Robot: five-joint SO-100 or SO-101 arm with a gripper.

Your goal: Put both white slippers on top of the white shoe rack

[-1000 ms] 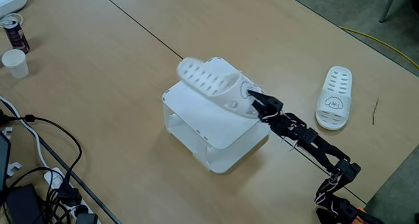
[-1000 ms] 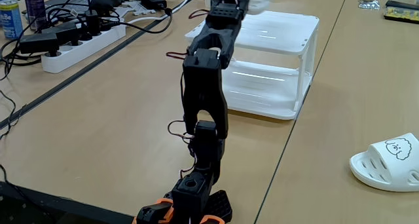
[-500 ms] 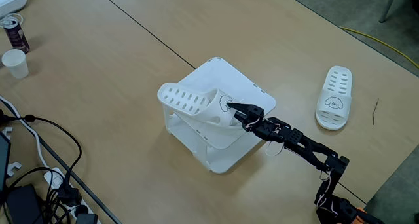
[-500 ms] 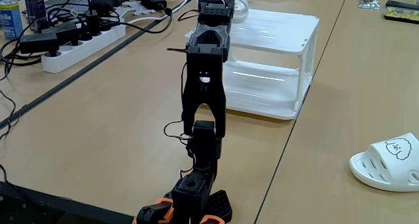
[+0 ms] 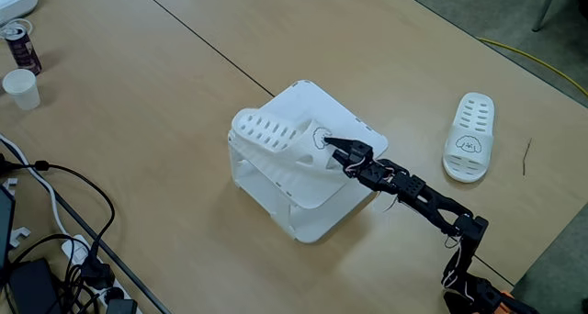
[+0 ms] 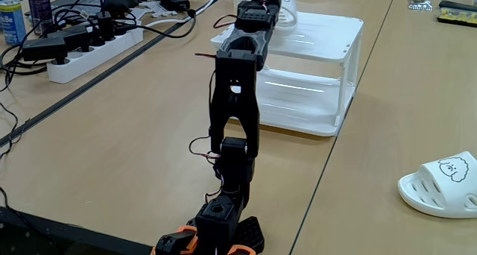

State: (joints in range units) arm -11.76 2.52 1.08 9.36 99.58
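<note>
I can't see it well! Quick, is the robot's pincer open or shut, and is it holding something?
Pincer: shut on the white slipper, which sits tilted on the white shoe rack.

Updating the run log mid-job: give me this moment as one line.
hand: shut on first slipper | first slipper: on shoe rack top, tilted | second slipper: on table, untouched | task: first placement underway

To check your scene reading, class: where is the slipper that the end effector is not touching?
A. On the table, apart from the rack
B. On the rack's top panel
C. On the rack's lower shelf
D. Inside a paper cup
A: the second white slipper lies on the table, well apart from the white shoe rack.
</note>
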